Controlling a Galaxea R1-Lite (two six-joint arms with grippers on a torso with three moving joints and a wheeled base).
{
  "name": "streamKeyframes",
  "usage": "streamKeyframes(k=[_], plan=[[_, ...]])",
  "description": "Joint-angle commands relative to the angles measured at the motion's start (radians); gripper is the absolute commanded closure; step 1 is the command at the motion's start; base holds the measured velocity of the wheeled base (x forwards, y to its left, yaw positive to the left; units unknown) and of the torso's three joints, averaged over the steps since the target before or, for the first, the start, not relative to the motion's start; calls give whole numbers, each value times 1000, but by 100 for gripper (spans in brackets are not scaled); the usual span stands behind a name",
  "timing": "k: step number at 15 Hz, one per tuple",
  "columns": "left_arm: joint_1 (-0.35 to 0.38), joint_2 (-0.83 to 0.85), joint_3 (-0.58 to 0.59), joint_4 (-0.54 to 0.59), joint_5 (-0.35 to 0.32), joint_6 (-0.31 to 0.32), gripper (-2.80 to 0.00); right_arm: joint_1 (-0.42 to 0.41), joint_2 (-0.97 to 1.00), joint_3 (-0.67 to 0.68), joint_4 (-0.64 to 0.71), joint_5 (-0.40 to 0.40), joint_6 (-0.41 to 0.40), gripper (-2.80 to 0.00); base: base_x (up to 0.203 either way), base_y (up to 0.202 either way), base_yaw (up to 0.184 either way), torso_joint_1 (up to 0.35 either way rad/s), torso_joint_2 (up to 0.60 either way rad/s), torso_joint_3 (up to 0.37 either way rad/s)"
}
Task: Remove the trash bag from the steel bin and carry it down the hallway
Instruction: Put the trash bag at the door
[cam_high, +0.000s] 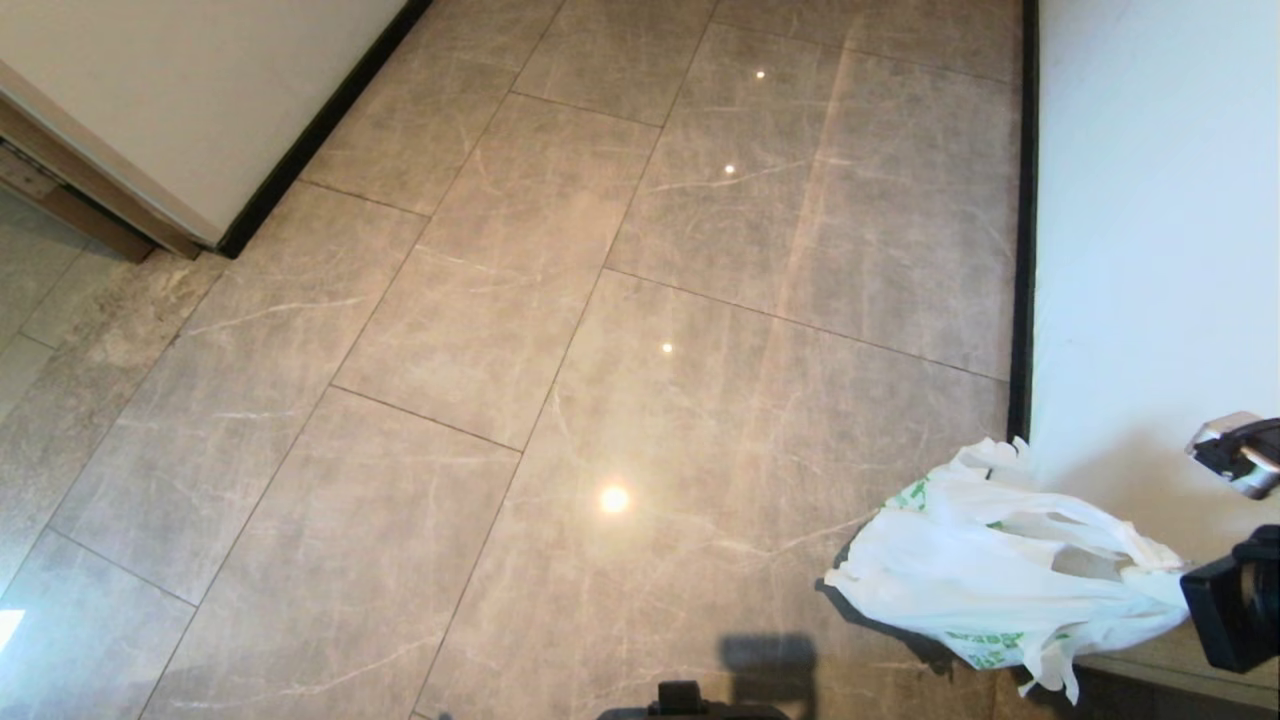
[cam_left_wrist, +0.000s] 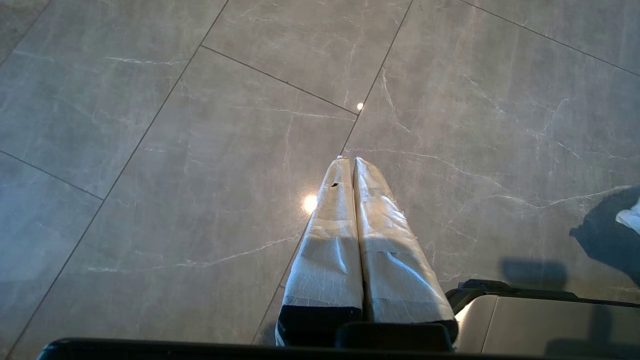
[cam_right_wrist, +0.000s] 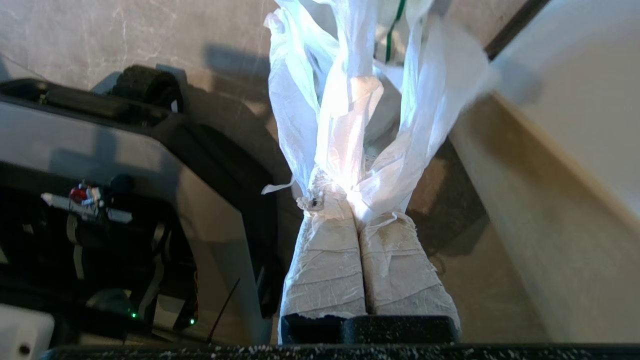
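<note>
Nearest, at the lower right of the head view, the right gripper (cam_right_wrist: 357, 210) is clamped tight on the gathered top of the trash bag (cam_high: 1000, 580); in the right wrist view the two taped fingers (cam_right_wrist: 325, 260) press together with the twisted plastic pinched between their tips. The bag spreads from that pinch, wrinkled and thin, low over the glossy floor tiles (cam_high: 560, 400) and close beside the off-white wall (cam_high: 1150, 250) on the right. Whether it brushes the floor cannot be told. The steel bin is in none of the views, so the bag looks to be out already and the carry is the step in hand.

To do that well, I would judge that the pinch must hold firm on the bunched plastic, since thin film can slide out of smooth pads. The bag should ride high enough to stay off the tiles, and clear of both the wall and the robot's own base (cam_right_wrist: 150, 150), which sits just beside it on the left. Gentle driving would keep it from swinging into the black baseboard (cam_high: 1022, 300).

The left gripper (cam_left_wrist: 352, 162) is idle over bare tiles, its fingers together and holding nothing.

Farther off, the hallway runs away up the head view, with a wooden door frame (cam_high: 90, 190) at the far left.

As for writing, green print shows on the bag's near and far edges, but it is too crumpled to read.
</note>
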Motion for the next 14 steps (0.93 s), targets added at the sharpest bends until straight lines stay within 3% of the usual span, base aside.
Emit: streamKeyframes(k=[1, 9, 14], plan=[[0, 0, 0, -1, 0, -1, 0, 0, 114, -22, -40, 3, 1, 0, 0, 0, 0, 0, 0, 0], [0, 0, 0, -1, 0, -1, 0, 99, 381, -107, -180, 22, 17, 0, 0, 0, 0, 0, 0, 0], [0, 0, 0, -1, 0, -1, 0, 213, 520, -202, -194, 22, 41, 0, 0, 0, 0, 0, 0, 0]])
